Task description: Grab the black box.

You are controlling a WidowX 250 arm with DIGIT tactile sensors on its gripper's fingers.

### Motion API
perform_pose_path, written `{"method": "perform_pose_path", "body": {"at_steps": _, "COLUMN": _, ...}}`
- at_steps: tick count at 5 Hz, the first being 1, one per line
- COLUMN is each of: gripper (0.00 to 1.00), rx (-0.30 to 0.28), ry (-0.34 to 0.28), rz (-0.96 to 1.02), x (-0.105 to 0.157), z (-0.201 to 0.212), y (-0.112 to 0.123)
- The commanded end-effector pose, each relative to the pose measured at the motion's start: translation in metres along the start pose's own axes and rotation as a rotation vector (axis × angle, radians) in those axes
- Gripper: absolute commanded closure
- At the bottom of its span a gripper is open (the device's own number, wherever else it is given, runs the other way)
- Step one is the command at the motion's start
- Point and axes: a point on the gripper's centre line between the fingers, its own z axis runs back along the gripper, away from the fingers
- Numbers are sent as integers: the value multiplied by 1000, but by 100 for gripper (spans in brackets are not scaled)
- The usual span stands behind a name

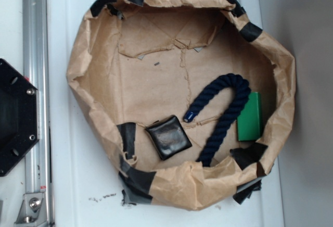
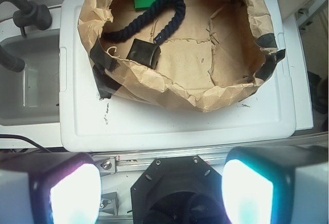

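The black box [image 1: 168, 136], small, glossy and square, lies on the floor of a crumpled brown paper nest [image 1: 83, 55], near its front-left wall. In the wrist view the black box [image 2: 144, 53] sits far off at the upper left, beside the nest's near rim. My gripper [image 2: 162, 183] is open with nothing between its two glowing pads [image 2: 74, 193]. It hovers high over the robot's black base [image 2: 175, 193], well away from the box. In the exterior view the gripper is out of frame.
A thick navy rope [image 1: 221, 107] curves through the nest to the right of the box. A flat green box [image 1: 250, 116] lies beyond the rope by the right wall. The nest rests on a white board [image 1: 78, 185]. A metal rail [image 1: 35, 55] and a sink [image 2: 25, 80] flank the board.
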Motion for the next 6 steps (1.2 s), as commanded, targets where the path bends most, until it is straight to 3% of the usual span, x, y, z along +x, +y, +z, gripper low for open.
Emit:
{"method": "perform_pose_path", "body": {"at_steps": 1, "gripper": 0, "rx": 0, "ry": 0, "rz": 0, "x": 0, "z": 0, "y": 0}}
{"method": "perform_pose_path", "body": {"at_steps": 3, "gripper": 0, "rx": 30, "ry": -5, "rz": 6, "x": 61, "z": -15, "y": -8}}
{"method": "perform_pose_path", "body": {"at_steps": 4, "gripper": 0, "rx": 57, "ry": 31, "rz": -79, "x": 89, "z": -42, "y": 0}}
{"method": "perform_pose_path", "body": {"at_steps": 5, "gripper": 0, "rx": 38, "ry": 56, "rz": -329, "x": 109, "z": -64, "y": 7}}
{"method": "perform_pose_path", "body": {"at_steps": 6, "gripper": 0, "rx": -1, "ry": 37, "rz": -511, "x": 119, "z": -76, "y": 17}}
